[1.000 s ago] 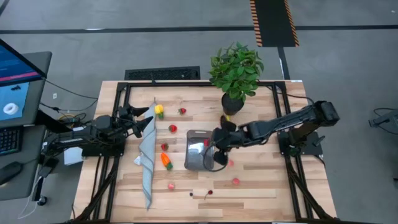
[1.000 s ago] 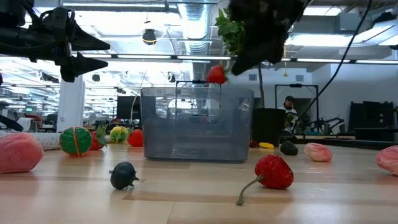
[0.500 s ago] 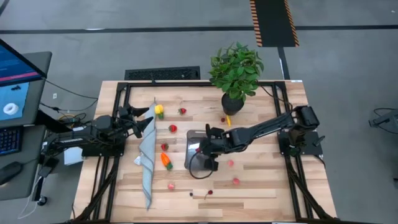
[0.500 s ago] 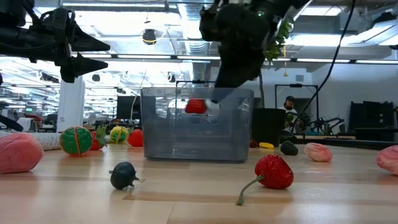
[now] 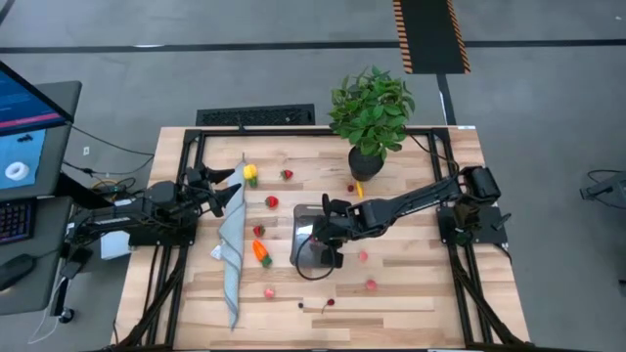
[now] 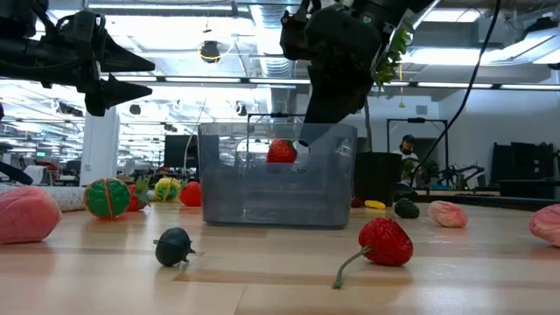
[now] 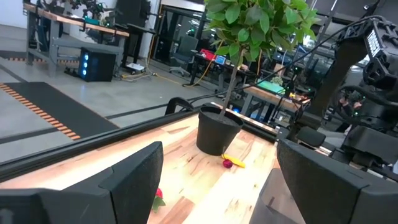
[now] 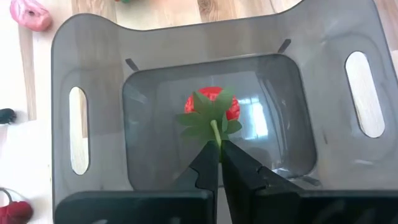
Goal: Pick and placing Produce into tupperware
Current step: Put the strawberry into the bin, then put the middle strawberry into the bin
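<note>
The tupperware (image 5: 311, 238) is placed near the centre of the table (image 5: 411, 284), in the high view. The right gripper (image 5: 326, 238) is positioned directly above the container opening. In the right wrist view, the gripper fingers (image 8: 208, 168) are clenched together on the green stem of a red strawberry (image 8: 211, 109), which is suspended by that stem inside the container. In the low view, the strawberry (image 6: 281, 151) is seen through the clear wall, held high within the tupperware (image 6: 276, 175) and not resting on its floor. Apart from this suspended piece, the container floor shows only reflections in the right wrist view.

The remaining Produce is distributed on the table around the container. At 9 o'clock of the tupperware, an orange carrot (image 5: 260, 251) and a small red piece (image 5: 258, 231) are located just beside a long grey cloth strip (image 5: 232, 246). At 10 o'clock, a red piece (image 5: 271, 202), a further red piece (image 5: 287, 175) and a yellow piece (image 5: 250, 174) are located. At 5 o'clock, a pink piece (image 5: 371, 286) and a small red stemmed piece (image 5: 329, 302) are found; at 7 o'clock, a pink piece (image 5: 268, 291).

The left gripper (image 5: 227, 189) is parked at the left table edge, with its fingers released and spread apart. A potted plant (image 5: 371, 115) is positioned at 1 o'clock of the container
</note>
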